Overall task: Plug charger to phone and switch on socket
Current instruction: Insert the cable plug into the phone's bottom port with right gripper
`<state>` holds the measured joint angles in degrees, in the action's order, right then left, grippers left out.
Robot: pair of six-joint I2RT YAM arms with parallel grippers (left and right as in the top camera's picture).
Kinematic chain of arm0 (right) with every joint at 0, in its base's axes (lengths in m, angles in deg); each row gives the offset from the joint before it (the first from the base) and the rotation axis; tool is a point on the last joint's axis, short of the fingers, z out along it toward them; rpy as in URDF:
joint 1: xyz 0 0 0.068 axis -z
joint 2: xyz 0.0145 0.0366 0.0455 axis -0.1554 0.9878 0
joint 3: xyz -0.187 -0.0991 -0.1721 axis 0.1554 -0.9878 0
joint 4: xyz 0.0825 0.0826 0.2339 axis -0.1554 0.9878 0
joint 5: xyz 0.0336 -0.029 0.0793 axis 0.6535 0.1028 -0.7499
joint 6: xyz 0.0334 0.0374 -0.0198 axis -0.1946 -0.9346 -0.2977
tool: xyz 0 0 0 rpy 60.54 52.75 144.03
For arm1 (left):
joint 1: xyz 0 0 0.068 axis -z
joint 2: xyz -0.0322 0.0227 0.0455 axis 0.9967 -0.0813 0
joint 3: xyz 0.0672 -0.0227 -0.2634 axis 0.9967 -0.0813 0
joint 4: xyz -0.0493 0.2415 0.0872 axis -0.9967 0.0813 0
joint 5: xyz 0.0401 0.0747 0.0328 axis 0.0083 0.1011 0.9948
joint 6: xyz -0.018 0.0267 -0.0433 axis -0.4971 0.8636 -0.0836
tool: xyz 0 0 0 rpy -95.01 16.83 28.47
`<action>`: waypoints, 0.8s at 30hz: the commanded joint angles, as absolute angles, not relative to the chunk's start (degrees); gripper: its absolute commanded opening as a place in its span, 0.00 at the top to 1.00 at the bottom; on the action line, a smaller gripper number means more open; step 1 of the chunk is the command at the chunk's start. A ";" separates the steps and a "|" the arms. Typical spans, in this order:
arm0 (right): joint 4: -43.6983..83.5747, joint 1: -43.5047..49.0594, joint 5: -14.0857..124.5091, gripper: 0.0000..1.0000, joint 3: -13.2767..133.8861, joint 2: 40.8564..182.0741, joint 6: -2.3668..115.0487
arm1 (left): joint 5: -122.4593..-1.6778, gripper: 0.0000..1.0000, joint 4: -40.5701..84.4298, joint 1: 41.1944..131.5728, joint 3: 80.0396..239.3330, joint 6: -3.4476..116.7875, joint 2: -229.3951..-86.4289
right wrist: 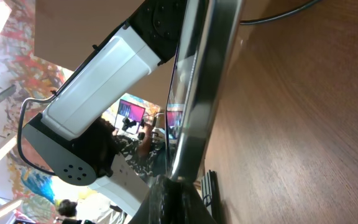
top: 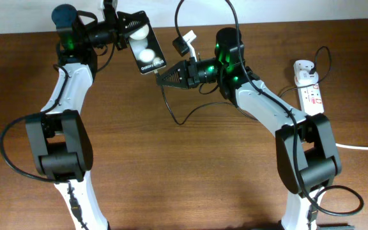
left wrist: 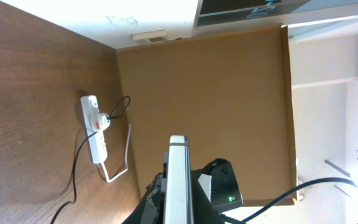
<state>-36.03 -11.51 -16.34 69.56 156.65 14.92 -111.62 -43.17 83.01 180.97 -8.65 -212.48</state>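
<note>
Black glossy rectangular phone (top: 144, 50) clamped in left gripper (top: 124, 33), raised. We note right gripper (top: 160, 78) pinched narrow on thin black charger cable (top: 179, 122), tip at phone's lettered end; white power-strip socket (top: 310, 89) lies well apart, rightward.

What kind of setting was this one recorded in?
Probably an indoor lab or office workbench. There is a wood-grain table with a white power strip lying on it, a plain brown panel beyond the table's edge, and what looks like a lit monitor in the room behind, seen from the right wrist.
</note>
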 commanded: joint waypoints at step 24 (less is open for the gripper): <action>-34.30 -11.66 -9.91 0.96 70.13 155.36 12.69 | -114.98 1.00 -43.52 85.50 181.91 -3.60 -212.57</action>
